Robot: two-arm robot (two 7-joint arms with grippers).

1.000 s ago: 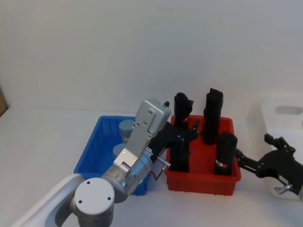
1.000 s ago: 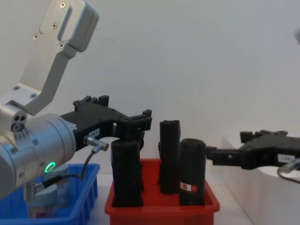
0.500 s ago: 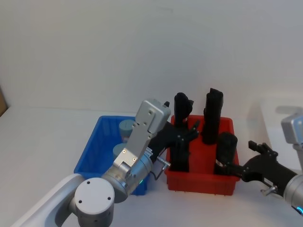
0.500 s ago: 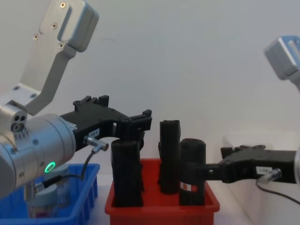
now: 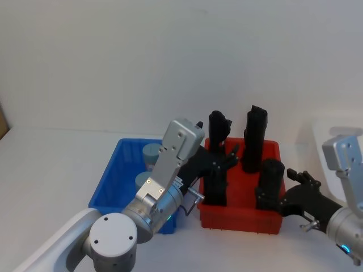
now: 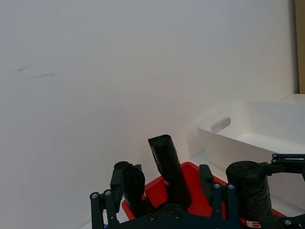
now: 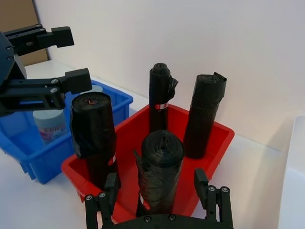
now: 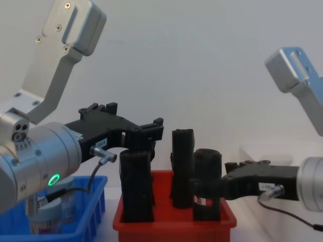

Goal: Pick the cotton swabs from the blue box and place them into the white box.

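The left gripper [image 5: 228, 157] hangs above the left edge of the red tray [image 5: 241, 220], just past the right wall of the blue box [image 5: 106, 182]. Its jaws stand wide apart with nothing between them. In the right wrist view its 2 fingers [image 7: 75, 80] are spread, the lower one just beside the top of the near-left black roll [image 7: 93, 136].

The right gripper [image 5: 282, 195] reaches in from the right at the near-right corner of the red tray. Its jaws are also wide open, and the near-right black roll [image 5: 269, 182] stands between them. In the right wrist view a gap is visible on each side of that roll, so the gripper has hold of nothing.

The cotton swabs [image 5: 151, 153] sit in the blue box, left of the red tray. They are 2 jars with pale lids, a farther jar and a nearer jar [image 5: 143, 180], both partly hidden behind the left arm. Neither gripper touches them.

The red tray holds 4 upright black rolls, 2 far and 2 near. The white box [image 6: 228, 152] stands to the right of the red tray, apart from it.
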